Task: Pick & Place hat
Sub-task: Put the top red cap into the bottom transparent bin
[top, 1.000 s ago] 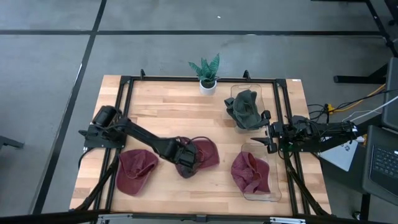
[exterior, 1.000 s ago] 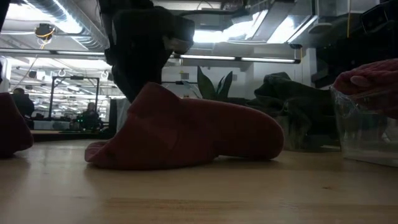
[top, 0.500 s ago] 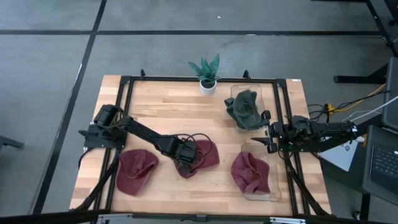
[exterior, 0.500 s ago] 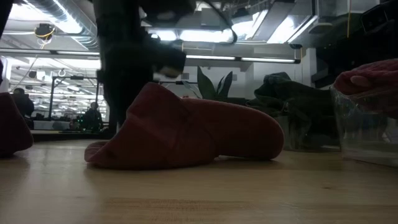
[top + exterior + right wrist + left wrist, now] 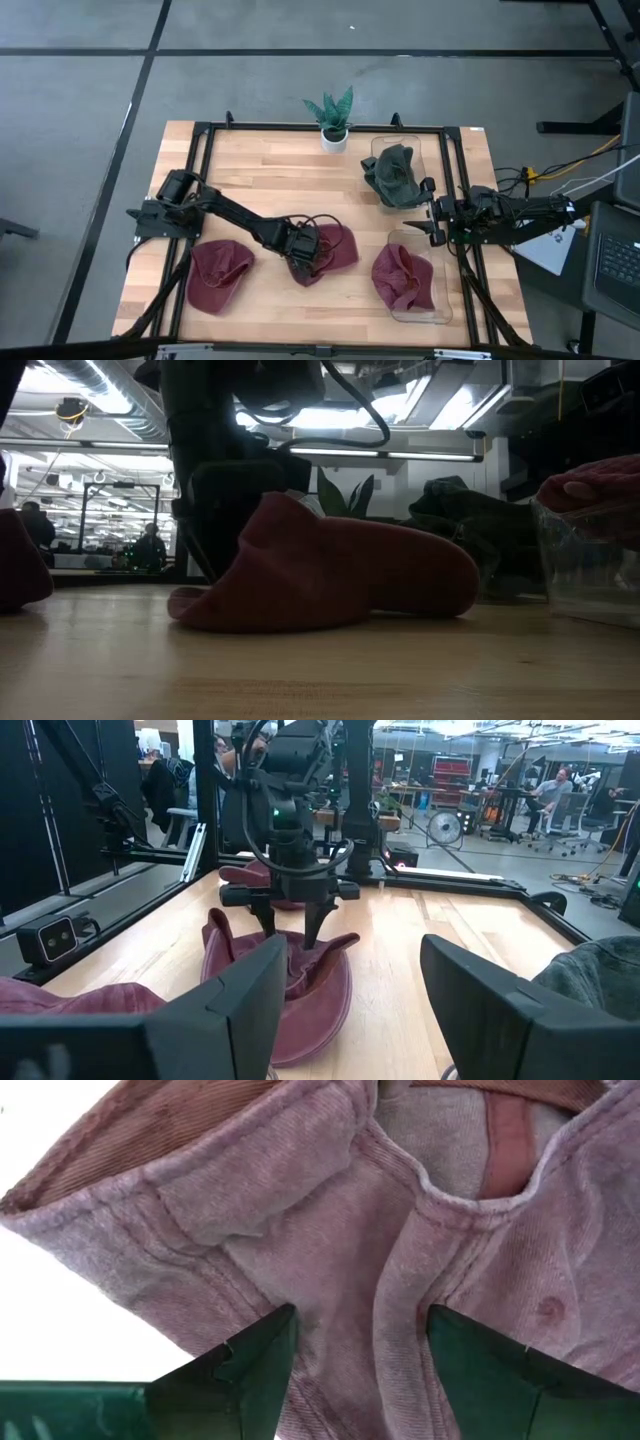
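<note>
Left gripper point(image 5: 303, 262) gathering the middle hat point(image 5: 330, 248)

Fingers apart, straddling a fold of cloth near the hat's edge; best to press deeper before closing. Right gripper point(image 5: 421, 223) waits open at the right edge.

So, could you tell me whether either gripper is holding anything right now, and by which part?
Nothing is gripped yet. The left gripper is open, with its fingers straddling the middle hat's fabric near the edge. The right gripper is open and empty.
</note>
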Robot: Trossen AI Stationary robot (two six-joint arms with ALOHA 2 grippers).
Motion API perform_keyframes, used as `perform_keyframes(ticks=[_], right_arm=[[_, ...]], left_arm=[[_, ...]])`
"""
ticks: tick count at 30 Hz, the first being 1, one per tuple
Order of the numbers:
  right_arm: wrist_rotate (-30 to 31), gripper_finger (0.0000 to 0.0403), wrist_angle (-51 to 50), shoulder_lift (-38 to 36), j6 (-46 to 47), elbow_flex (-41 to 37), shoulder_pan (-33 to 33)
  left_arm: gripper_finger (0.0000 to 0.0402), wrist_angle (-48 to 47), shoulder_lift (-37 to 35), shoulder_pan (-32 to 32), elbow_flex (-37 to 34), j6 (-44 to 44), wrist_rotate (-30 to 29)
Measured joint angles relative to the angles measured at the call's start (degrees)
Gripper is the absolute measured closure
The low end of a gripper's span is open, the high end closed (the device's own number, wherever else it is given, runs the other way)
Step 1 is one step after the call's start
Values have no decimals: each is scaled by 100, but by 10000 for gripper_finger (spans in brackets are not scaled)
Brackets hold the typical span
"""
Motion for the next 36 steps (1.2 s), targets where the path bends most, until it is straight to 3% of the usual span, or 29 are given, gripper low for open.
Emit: perform_keyframes(ticks=[16,28,36], right_arm=[[2,174,-1,0,0,0,1],[1,174,0,1,2,0,-2],[0,174,0,2,0,0,-1]], left_arm=[[129,113,13,-4,-20,241,53],[157,457,41,-2,-31,264,-353],[213,519,41,-2,-31,267,-449]])
